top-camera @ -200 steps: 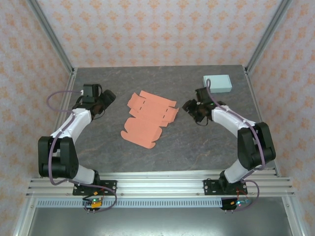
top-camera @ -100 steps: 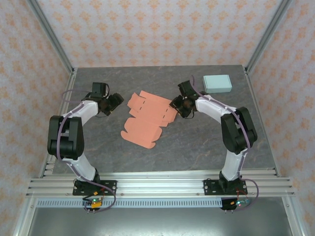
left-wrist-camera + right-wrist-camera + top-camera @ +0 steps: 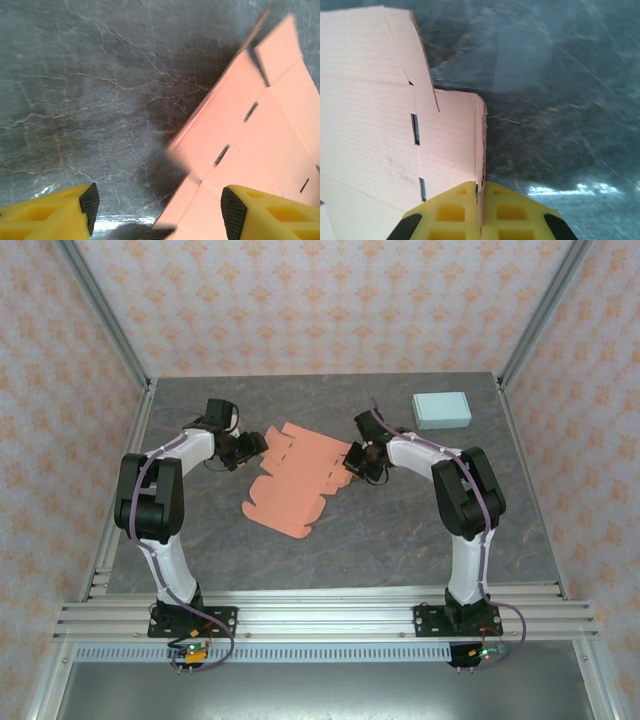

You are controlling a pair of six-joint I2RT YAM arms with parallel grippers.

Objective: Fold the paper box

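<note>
Right wrist: right fingers [image 3: 451,214], partly cropped, pinch paper box [image 3: 370,125] flap; left fingers [image 3: 50,215] apart.

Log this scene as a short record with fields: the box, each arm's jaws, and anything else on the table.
paper box: unfolded, lying mid-table on the dark table
left jaws: open at the box's left edge; one finger over bare table, the other over card
right jaws: shut on a flap edge at the box's right side
other item: pale blue box in the far right corner, apart from both arms
</note>
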